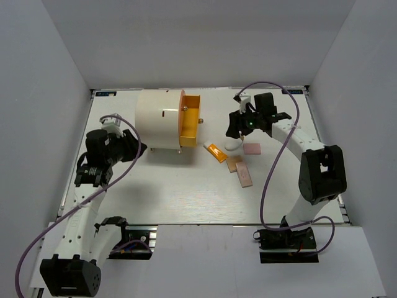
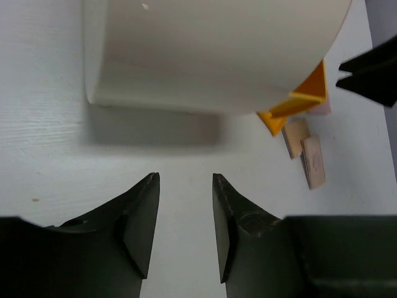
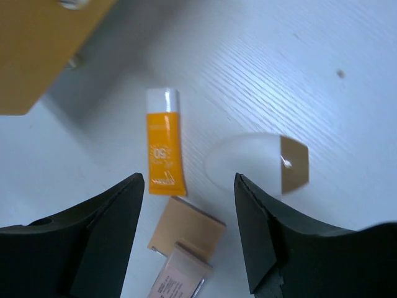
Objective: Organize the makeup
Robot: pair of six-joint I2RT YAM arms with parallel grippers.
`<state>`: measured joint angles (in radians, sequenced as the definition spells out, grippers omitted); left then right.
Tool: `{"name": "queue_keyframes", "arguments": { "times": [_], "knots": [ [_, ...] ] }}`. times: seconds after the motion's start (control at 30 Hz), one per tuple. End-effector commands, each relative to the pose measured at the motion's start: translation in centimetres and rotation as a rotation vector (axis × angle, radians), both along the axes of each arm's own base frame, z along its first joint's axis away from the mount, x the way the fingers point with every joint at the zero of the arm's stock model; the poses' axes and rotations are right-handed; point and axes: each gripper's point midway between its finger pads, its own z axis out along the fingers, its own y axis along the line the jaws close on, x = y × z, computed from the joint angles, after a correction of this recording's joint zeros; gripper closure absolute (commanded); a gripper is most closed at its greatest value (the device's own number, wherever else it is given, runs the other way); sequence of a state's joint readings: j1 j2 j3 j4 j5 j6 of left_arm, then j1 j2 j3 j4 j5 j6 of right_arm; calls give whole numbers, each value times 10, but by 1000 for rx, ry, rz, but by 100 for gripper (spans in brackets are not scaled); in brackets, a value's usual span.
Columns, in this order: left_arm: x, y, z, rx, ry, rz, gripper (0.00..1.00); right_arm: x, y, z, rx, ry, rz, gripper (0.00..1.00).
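Observation:
The makeup lies right of the organizer: an orange-and-white tube (image 1: 215,152), a white oval compact (image 1: 232,146), a pink square (image 1: 252,148) and two beige pieces (image 1: 235,164) (image 1: 244,176). My right gripper (image 1: 239,128) is open and empty, hovering just above them. In its wrist view the gripper (image 3: 189,180) stands over the tube (image 3: 165,152), the compact (image 3: 245,162), a tan square (image 3: 187,231) and a beige piece (image 3: 180,276). My left gripper (image 1: 135,149) is open and empty at the cylinder's left front; its wrist view (image 2: 185,180) shows bare table between the fingers.
A large cream cylinder (image 1: 160,119) lies at the back centre, its orange drawer (image 1: 189,121) pulled open toward the makeup. It fills the top of the left wrist view (image 2: 217,49). White walls enclose the table on three sides.

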<state>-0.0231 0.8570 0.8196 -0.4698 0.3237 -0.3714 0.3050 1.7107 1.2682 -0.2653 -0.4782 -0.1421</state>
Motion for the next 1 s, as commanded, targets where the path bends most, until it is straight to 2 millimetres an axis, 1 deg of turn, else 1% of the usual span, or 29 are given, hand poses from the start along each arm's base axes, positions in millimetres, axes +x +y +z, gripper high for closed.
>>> {"name": "queue_keyframes", "arguments": {
  "times": [0.0,0.07,0.1,0.17,0.2,0.23,0.27,0.3,0.33,0.37,0.4,0.5,0.53,0.6,0.67,0.7,0.73,0.77,0.8,0.83,0.87,0.9,0.93,0.97],
  "knots": [
    [-21,-27,7,-38,-75,-174,51,5,-36,-8,-94,50,-202,34],
    [-25,-27,7,-41,-83,-178,49,5,-44,-11,-97,101,-262,32],
    [-29,-27,7,-41,-90,-177,46,3,-47,-12,-87,155,-302,31],
    [-34,-28,8,-45,-103,-181,44,4,-52,-12,-77,205,-348,26],
    [-37,-28,7,-50,-105,-178,44,0,-51,-18,-70,265,-364,22],
    [-40,-27,11,-48,-126,-172,42,5,-49,-11,-61,262,-368,13],
    [-42,-27,12,-50,-133,-169,41,7,-51,-11,-60,278,-386,11],
    [-44,-26,12,-51,-133,-164,41,6,-50,-16,-56,318,-405,11],
    [-45,-25,14,-47,-142,-161,40,9,-48,-13,-48,322,-417,11],
    [-46,-25,15,-48,-144,-160,40,12,-54,-19,-74,330,-460,11],
    [-46,-25,13,-50,-139,-159,40,12,-53,-22,-71,346,-506,11],
    [-46,-26,12,-53,-137,-162,39,13,-59,-35,-88,388,-592,11],
    [-46,-26,11,-55,-134,-164,39,16,-59,-35,-85,393,-629,11],
    [-46,-26,9,-55,-127,-162,39,20,-59,-43,-104,405,-672,11],
    [-46,-26,10,-55,-127,-162,39,28,-59,-49,-138,396,-702,11],
    [-46,-26,10,-56,-125,-160,39,29,-54,-51,-150,395,-705,11],
    [-46,-25,9,-54,-122,-157,39,30,-53,-60,-171,411,-713,11],
    [-45,-25,9,-54,-124,-154,39,35,-48,-56,-163,404,-709,11],
    [-45,-25,9,-53,-124,-151,39,39,-51,-57,-186,387,-742,11],
    [-45,-24,8,-51,-122,-150,39,40,-46,-66,-212,392,-739,11],
    [-44,-24,7,-52,-113,-148,39,45,-41,-62,-205,381,-733,11],
    [-44,-24,7,-51,-112,-149,39,48,-41,-65,-220,377,-753,11],
    [-44,-24,7,-52,-112,-147,39,49,-41,-74,-249,378,-766,11],
    [-44,-24,7,-50,-111,-146,39,47,-40,-77,-271,390,-784,11]
  ]
}}
